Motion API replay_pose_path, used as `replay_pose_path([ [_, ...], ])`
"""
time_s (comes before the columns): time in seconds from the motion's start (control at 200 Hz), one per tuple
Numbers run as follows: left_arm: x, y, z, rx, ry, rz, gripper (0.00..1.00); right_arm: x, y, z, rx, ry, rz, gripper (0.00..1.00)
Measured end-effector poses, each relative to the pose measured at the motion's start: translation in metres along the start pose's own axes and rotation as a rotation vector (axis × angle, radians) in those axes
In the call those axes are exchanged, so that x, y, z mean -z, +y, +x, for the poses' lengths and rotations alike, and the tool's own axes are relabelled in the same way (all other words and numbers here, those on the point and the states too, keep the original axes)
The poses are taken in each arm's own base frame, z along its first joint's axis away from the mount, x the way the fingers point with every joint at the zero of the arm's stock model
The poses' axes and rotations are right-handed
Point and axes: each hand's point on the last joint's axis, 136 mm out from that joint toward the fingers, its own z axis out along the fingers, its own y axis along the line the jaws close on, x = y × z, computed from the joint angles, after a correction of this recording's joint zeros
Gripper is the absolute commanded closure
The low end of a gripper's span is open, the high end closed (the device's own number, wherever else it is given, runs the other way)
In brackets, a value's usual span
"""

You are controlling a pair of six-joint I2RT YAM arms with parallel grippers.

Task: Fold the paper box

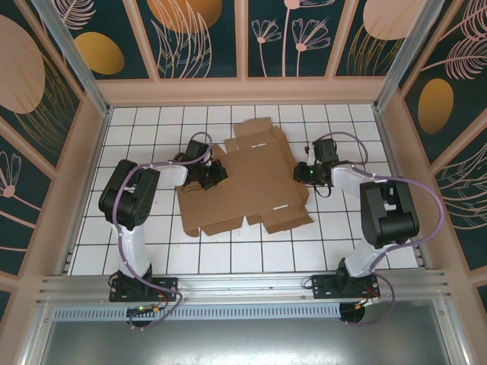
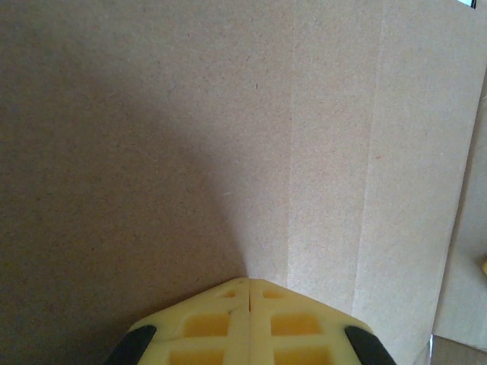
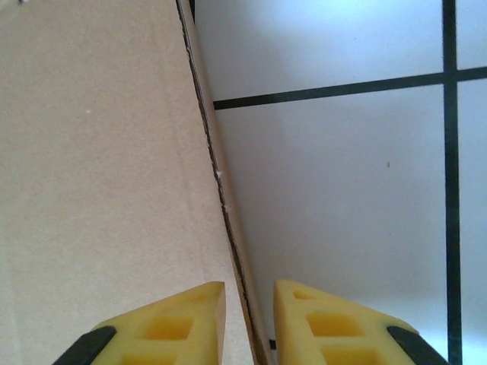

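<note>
The left gripper [image 2: 248,286] has its yellow fingers [image 2: 205,323] pressed together, tips over the plain brown die-cut cardboard paper box [image 2: 228,114], which spreads beyond them. The right gripper [image 3: 249,289] has its fingers [image 3: 327,319] slightly apart astride the sheet's edge; whether they pinch it I cannot tell. White tiled tabletop [image 3: 342,190] lies right of them.

The box [image 1: 243,186] is plain brown. The table [image 1: 144,129] is white with thin black lines making squares. The fingers [image 2: 205,327] are yellow with black bits. The arms [image 1: 137,198] are black and white, with purple cables [image 1: 116,213]. The walls [image 1: 205,46] are dark blue-green with orange circles and pale pink plants.
</note>
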Motion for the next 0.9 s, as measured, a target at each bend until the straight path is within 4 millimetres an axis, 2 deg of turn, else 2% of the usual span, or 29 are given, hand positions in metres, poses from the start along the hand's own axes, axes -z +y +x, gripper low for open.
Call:
replay_pose_path([
  [0.19, 0.004, 0.003, -0.006, 0.005, -0.026, -0.019, 1.0, -0.006, 0.015, 0.0, 0.143, 0.019, 0.068, 1.0],
  [0.3, 0.011, 0.007, -0.008, 0.013, -0.038, -0.051, 1.0, -0.002, 0.027, -0.01, 0.245, -0.005, 0.127, 1.0],
  [0.415, 0.027, -0.004, -0.012, 0.008, -0.052, -0.056, 0.9, 0.006, 0.041, -0.03, 0.363, -0.06, 0.183, 1.0],
  [0.49, 0.042, -0.03, -0.023, -0.011, -0.083, -0.009, 0.79, 0.014, 0.049, -0.047, 0.448, -0.1, 0.218, 1.0],
  [0.59, 0.065, -0.078, -0.043, -0.048, -0.137, 0.105, 0.64, 0.024, 0.058, -0.069, 0.56, -0.151, 0.262, 1.0],
  [0.661, 0.079, -0.111, -0.056, -0.078, -0.165, 0.189, 0.55, 0.028, 0.065, -0.078, 0.631, -0.17, 0.282, 1.0],
  [0.731, 0.091, -0.141, -0.067, -0.105, -0.185, 0.265, 0.5, 0.03, 0.074, -0.084, 0.692, -0.179, 0.296, 1.0],
  [0.836, 0.096, -0.175, -0.082, -0.129, -0.194, 0.353, 0.4, 0.029, 0.087, -0.087, 0.766, -0.174, 0.301, 1.0],
  [0.901, 0.09, -0.187, -0.088, -0.13, -0.189, 0.378, 0.39, 0.028, 0.094, -0.088, 0.793, -0.166, 0.295, 1.0],
])
